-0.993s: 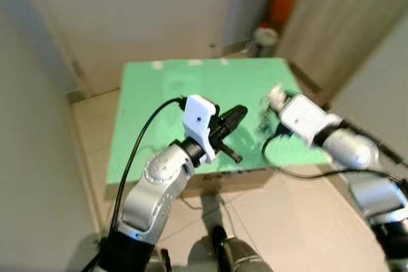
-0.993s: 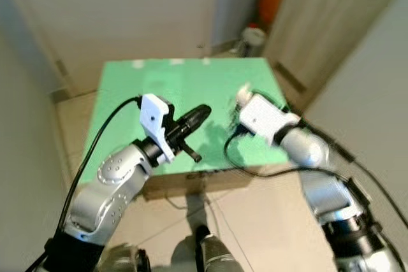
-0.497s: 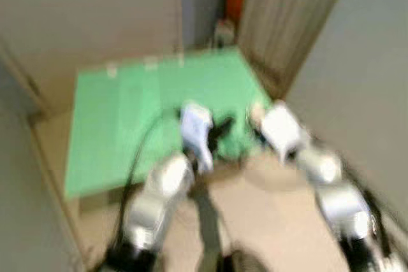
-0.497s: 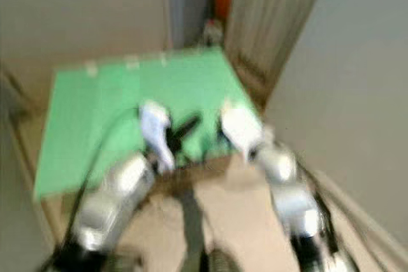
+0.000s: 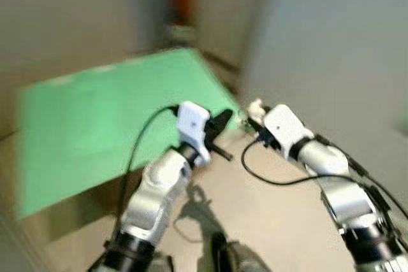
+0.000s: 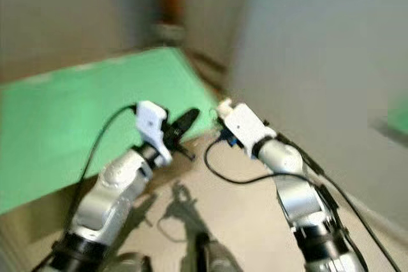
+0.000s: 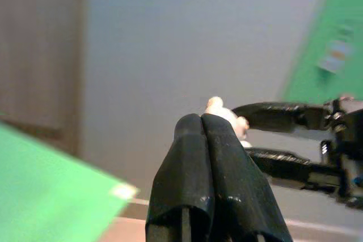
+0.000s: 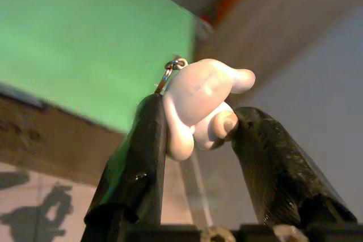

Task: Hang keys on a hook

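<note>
Now the right hand (image 8: 195, 123) grips a white keychain charm (image 8: 198, 106); left hand (image 7: 205, 134) is clenched beside it

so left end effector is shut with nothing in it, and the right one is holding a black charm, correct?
Not quite: the charm is white, not black, as the right wrist view shows, pinched between the right end effector fingers. The rest holds: the left end effector is shut with nothing in it.
</note>
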{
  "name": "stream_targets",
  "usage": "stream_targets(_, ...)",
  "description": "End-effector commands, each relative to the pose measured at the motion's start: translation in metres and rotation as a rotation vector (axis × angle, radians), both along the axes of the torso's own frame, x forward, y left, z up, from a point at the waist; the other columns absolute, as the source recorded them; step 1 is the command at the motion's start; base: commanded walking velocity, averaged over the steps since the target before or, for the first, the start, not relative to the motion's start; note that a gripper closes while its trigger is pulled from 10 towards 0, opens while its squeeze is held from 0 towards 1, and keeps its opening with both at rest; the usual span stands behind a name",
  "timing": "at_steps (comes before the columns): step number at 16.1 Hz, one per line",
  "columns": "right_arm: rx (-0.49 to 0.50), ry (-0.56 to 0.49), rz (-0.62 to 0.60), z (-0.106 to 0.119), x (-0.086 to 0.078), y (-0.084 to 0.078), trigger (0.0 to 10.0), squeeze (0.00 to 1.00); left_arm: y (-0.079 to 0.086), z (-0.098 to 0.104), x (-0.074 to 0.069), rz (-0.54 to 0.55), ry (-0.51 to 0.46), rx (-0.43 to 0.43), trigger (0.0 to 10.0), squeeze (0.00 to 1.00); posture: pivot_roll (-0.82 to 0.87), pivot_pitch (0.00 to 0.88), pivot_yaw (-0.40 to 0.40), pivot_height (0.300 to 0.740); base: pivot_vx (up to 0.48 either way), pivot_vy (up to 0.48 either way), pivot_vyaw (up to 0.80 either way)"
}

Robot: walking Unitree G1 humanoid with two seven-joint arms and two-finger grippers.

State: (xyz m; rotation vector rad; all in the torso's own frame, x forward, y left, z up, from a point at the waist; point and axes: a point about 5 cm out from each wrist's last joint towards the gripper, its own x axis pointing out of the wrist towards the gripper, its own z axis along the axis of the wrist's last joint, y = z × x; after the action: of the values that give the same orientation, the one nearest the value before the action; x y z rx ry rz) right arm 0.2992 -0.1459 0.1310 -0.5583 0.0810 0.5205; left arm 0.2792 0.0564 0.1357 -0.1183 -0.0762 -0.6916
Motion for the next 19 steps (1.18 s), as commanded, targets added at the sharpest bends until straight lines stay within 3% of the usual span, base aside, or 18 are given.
stream_targets(1, 0.004, -0.011, 0.039, 0.005, 0.000, 0.001, 10.0, 0.00, -0.004, 0.003, -0.001, -0.023, -0.021, 0.007, 10.0, 0.00, 0.03, 0.125, -0.044, 0.740, 0.000, 0.000, -0.78)
stream_targets(5, 0.031, -0.064, 0.190, 0.034, 0.004, 0.009, 10.0, 0.00, 0.001, 0.024, 0.006, -0.028, -0.100, 0.011, 10.0, 0.00, 0.02, 0.133, -0.047, 0.740, 0.000, 0.000, -0.39)
stream_targets(7, 0.001, -0.097, 0.280, 0.049, 0.005, 0.013, 10.0, 0.00, 0.005, 0.039, 0.009, -0.047, -0.153, 0.026, 10.0, 0.00, 0.02, 0.139, -0.048, 0.740, 0.000, 0.000, 0.00)
stream_targets(11, -0.118, -0.228, 0.402, 0.105, 0.011, -0.002, 10.0, 0.00, 0.026, 0.084, 0.012, -0.096, -0.286, 0.030, 10.0, 0.00, 0.02, 0.147, -0.055, 0.740, 0.000, 0.000, 0.00)
stream_targets(14, -0.187, -0.302, 0.476, 0.130, 0.010, 0.001, 10.0, 0.00, 0.037, 0.102, 0.009, -0.160, -0.311, -0.008, 10.0, 0.00, 0.02, 0.142, -0.060, 0.740, 0.000, 0.000, 0.00)
stream_targets(16, -0.226, -0.348, 0.475, 0.141, 0.012, -0.002, 10.0, 0.00, 0.043, 0.109, 0.002, -0.247, -0.282, -0.086, 10.0, 1.00, 0.03, 0.134, -0.056, 0.740, 0.000, 0.000, 0.00)
stream_targets(17, -0.238, -0.373, 0.473, 0.146, 0.012, -0.002, 10.0, 0.00, 0.047, 0.113, -0.003, -0.290, -0.273, -0.135, 10.0, 1.00, 0.03, 0.135, -0.054, 0.740, 0.000, 0.000, 0.00)
stream_targets(19, -0.308, -0.416, 0.464, 0.153, 0.012, -0.005, 10.0, 0.00, 0.052, 0.115, -0.008, -0.356, -0.277, -0.102, 10.0, 1.00, 0.04, 0.134, -0.049, 0.740, 0.000, 0.000, 0.00)
